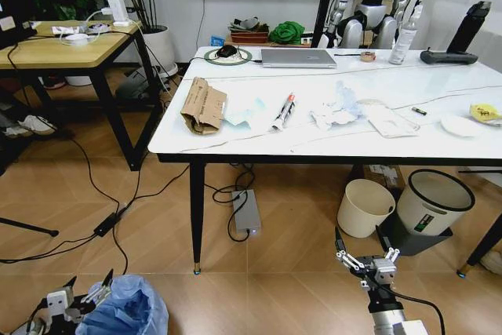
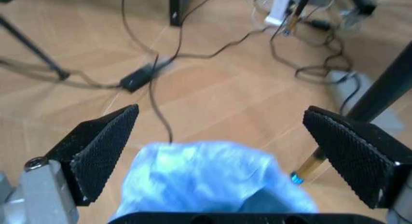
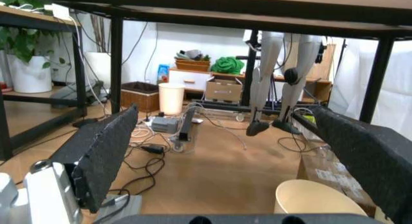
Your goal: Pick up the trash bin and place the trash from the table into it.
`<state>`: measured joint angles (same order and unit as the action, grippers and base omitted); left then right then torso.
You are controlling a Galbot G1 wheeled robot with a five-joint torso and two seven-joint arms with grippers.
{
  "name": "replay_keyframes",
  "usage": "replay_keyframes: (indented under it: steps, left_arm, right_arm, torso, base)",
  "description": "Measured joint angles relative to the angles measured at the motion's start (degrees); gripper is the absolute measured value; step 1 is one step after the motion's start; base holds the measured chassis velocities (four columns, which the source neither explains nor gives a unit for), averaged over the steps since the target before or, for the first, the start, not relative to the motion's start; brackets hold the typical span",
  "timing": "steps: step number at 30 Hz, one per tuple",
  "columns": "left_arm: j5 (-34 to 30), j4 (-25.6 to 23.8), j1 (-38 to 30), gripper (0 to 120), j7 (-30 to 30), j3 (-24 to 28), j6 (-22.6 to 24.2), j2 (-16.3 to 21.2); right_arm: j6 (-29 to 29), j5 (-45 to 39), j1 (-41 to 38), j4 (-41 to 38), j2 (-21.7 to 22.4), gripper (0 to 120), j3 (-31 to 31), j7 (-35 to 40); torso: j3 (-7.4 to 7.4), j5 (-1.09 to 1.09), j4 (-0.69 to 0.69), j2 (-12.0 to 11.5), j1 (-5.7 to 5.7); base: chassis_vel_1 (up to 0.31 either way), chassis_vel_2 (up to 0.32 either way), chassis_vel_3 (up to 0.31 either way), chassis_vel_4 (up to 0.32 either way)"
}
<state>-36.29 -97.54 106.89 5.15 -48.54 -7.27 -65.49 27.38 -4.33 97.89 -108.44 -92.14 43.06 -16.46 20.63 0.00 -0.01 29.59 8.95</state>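
You see the table [image 1: 329,135] with a glossy white marble-look top, thin grey veins and matt black metal-looking legs, and on it trash [image 1: 203,105] of creased brown cardboard, crumpled white tissue [image 1: 336,109] and a smooth yellow wrapper [image 1: 485,111]. The trash bin [image 1: 125,308] wears a crinkly, translucent light-blue plastic bag, and just over it you have the left gripper [image 2: 222,147] spread wide, its black finger pads [image 2: 103,147] finely cross-hatched and rough. You find the same matt, textured black pads [image 3: 103,147] on the right gripper [image 3: 241,151], above a smooth wood-grain floor [image 1: 282,272] and near a plain cream plastic bucket [image 1: 365,207]
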Motion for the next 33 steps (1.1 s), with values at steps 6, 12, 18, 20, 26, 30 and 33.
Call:
replay_keyframes:
  steps: [6,12,18,20,26,30,33]
  left_arm:
    - [1.13,5.33,-1.92,100,0.03,0.07,-1.66,-0.34]
    - [2.75,8.9,-3.72,100,0.6,0.46,-2.18,-0.18]
    - [2.82,10.58,-3.97,100,1.07,0.67,-2.61,-0.12]
    - [2.93,10.77,-3.73,100,1.08,0.47,-2.64,0.08]
    - [4.01,12.26,-3.83,100,0.96,0.03,-2.4,0.39]
    - [4.89,13.58,-4.53,100,0.94,0.06,-2.5,0.32]
    - [5.58,15.85,-5.86,100,1.54,0.36,-3.72,0.21]
  right_arm:
    - [0.04,-0.19,-0.41,0.32,0.0,100,-0.26,0.0]
    - [-0.03,-0.25,-0.81,0.44,0.0,100,-0.69,0.0]
    - [-0.03,-0.23,-0.81,0.56,0.0,100,-1.16,-0.01]
    - [0.04,-0.22,-0.83,0.73,0.0,100,-1.19,-0.01]
    - [0.45,-0.21,-0.76,0.98,0.0,100,-1.44,-0.01]
    - [0.52,-0.2,-0.71,0.98,0.0,100,-1.55,0.0]
    - [0.63,-0.17,-0.46,0.98,0.0,100,-1.59,0.01]
  torso:
    - [-1.0,0.0,0.0,-1.58,-0.56]
    - [-1.83,0.0,0.0,-2.93,-1.07]
    - [-2.75,0.0,0.0,-4.28,-1.52]
    - [-3.03,0.0,0.0,-4.74,-1.7]
    - [-3.81,0.01,0.0,-6.04,-2.2]
    - [-4.34,0.01,0.0,-6.84,-2.46]
    - [-4.87,-0.02,0.01,-7.63,-2.72]
  base:
    - [0.0,0.0,0.0,0.0]
    - [0.0,0.0,0.0,0.0]
    - [0.0,0.0,0.0,0.0]
    - [0.0,0.0,0.0,0.0]
    - [0.0,0.0,0.0,0.0]
    - [0.0,0.0,0.0,0.0]
    - [0.0,0.0,0.0,0.0]
